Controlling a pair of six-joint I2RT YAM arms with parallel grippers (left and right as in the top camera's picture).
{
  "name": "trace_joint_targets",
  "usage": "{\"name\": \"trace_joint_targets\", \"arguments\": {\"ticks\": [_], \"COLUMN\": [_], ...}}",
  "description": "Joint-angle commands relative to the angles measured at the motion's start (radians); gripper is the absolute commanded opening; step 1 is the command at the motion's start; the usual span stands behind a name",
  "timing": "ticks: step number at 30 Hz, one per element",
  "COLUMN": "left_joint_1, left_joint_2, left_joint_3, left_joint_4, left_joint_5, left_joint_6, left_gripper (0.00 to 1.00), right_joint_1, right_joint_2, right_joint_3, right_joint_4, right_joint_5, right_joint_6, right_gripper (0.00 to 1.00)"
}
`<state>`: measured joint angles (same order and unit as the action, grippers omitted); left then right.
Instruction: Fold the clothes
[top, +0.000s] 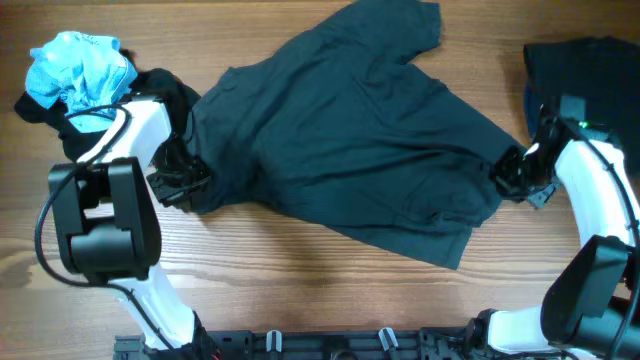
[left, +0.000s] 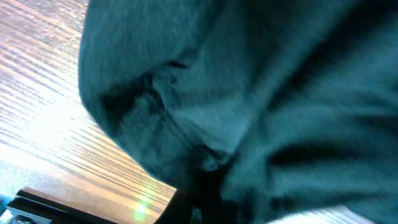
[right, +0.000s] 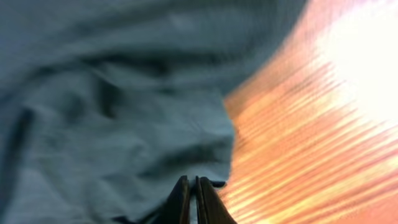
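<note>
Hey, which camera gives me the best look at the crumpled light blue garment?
The overhead view. The light blue garment lies bunched up at the top left of that picture, clearly visible. Neither wrist view shows it: both are filled by the dark T-shirt and bare wooden table.

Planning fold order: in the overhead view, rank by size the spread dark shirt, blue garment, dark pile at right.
1. spread dark shirt
2. dark pile, partly cropped
3. blue garment
</note>
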<state>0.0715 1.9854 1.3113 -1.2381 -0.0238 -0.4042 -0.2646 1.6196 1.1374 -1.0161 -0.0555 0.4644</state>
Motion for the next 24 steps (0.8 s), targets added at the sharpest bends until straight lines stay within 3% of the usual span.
{"name": "trace_joint_targets", "arguments": {"ticks": [1, 2, 5, 9, 16, 21, 24], "left_joint_1": [0.004, 0.004, 0.004, 0.005, 0.005, 0.005, 0.005], "left_joint_2": [-0.149, -0.194, -0.340, -0.472, -0.543, -0.542, -0.542], "left_joint_3": [0.011, 0.021, 0.048, 0.069, 0.083, 0.083, 0.083], "left_joint_4": [0.006, 0.015, 0.075, 0.153, 0.229, 0.250, 0.256], "left_joint_5": [0.044, 0.051, 0.124, 0.129, 0.128, 0.127, 0.124], "left_joint_6": [0.037, 0.040, 0.096, 0.095, 0.106, 0.106, 0.106], "left_gripper": [0.04, 0.10, 0.54, 0.79, 0.81, 0.80, 0.80], "right_joint_1": [0.003, 0.004, 0.018, 0.043, 0.048, 0.076, 0.078], "right_joint_2": [0.011, 0.011, 0.019, 0.119, 0.292, 0.333, 0.372], "right_joint_3": [0.142, 0.165, 0.177, 0.177, 0.177, 0.177, 0.177], "right_joint_4": [0.006, 0.021, 0.077, 0.080, 0.091, 0.169, 0.198], "right_joint_5": [-0.035, -0.035, -0.042, -0.069, -0.137, -0.063, -0.040], "right_joint_6": [-0.109, -0.130, -0.177, -0.207, -0.229, -0.228, -0.229], "right_gripper": [0.09, 0.13, 0.27, 0.34, 0.30, 0.32, 0.28]}}
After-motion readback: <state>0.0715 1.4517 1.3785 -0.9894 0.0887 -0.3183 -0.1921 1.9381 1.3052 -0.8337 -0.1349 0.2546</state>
